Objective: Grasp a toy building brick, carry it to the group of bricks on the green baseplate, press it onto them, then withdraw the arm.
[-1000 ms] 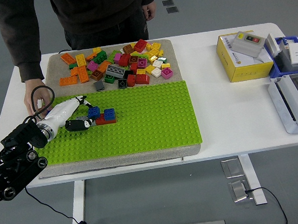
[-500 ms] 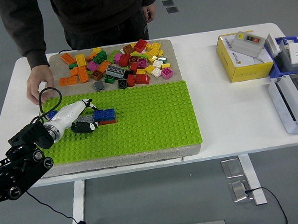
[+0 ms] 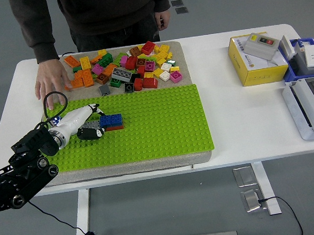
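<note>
Left hand (image 3: 86, 123), white-shelled with black fingertips, reaches in from the lower left over the green baseplate (image 3: 158, 133). Its fingers are loosely curled with the tips pointing toward the group of bricks (image 3: 108, 122), and they hold nothing that can be made out; the black thumb lies low on the studs just beside the group's near left corner, while the upper fingertips sit just at its left end. Whether they actually touch the bricks cannot be told. That group is a short row of blue bricks over grey and red ones, seated on the plate's left part directly right of the hand.

Farther back, beyond the plate's far edge, a loose pile of bricks (image 3: 136, 66) in orange, yellow, red, green and pink is scattered on the grey mat (image 3: 183, 58).

At the table's far side a person stands, one hand (image 3: 51, 83) over the mat's left edge.

A yellow box (image 3: 251, 62) sits at the right.
</note>
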Motion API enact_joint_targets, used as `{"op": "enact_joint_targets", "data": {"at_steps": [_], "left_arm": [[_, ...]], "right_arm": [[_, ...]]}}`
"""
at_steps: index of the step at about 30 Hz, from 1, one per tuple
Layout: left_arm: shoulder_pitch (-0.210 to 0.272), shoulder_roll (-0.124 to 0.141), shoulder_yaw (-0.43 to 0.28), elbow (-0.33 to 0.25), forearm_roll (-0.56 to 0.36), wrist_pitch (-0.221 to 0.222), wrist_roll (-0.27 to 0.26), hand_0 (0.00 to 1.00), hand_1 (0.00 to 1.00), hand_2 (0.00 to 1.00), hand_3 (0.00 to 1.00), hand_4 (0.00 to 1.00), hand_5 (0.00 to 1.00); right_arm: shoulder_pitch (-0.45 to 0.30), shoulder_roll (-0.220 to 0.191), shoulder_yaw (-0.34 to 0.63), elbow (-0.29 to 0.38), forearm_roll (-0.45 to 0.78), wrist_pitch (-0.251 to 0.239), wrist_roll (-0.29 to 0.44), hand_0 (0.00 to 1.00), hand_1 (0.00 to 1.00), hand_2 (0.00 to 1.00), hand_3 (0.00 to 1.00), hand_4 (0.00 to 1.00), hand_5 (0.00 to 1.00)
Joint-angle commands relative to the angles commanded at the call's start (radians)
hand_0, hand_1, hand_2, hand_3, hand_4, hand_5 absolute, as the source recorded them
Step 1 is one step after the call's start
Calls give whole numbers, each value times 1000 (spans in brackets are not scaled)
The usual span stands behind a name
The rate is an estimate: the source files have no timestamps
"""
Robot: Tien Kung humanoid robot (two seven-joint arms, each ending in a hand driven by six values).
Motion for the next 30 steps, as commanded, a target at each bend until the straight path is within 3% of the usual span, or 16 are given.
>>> {"op": "enact_joint_targets", "data": {"at_steps": [30], "left_arm": [[-9, -8, 24, 26, -16, 0, -12, 998, 998, 998, 630, 544, 297]], "right_arm": [[-2, 1, -13, 0, 12, -1, 11, 658, 605, 681, 680, 496, 998]]}}
